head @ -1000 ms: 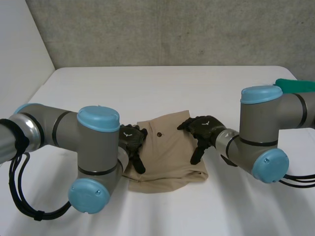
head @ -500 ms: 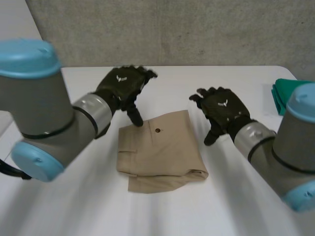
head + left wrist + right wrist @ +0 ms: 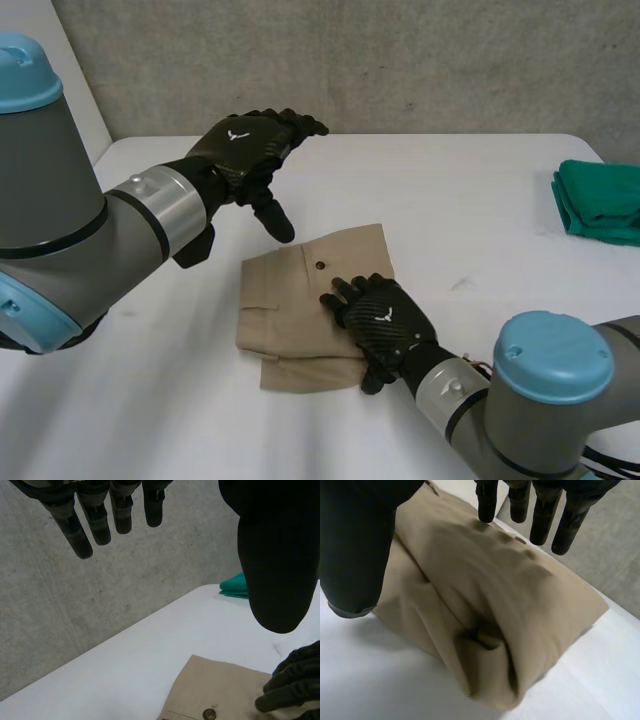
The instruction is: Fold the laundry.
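The white bench carries a folded tan cotton garment at its middle, toward the robot. The packet is nearly square, so no long axis can be told. Its sides run roughly square with the bench edges, and its thick rolled fold faces the robot (the right wrist view looks into that fold). A folded green cloth lies well apart at the right-arm side. The left hand hovers above the bench beyond the garment's far left corner, fingers straight and holding nothing. The right hand lies flat on the garment's near right part, fingers spread and straight, gripping nothing. A small dark button sits near the far edge.
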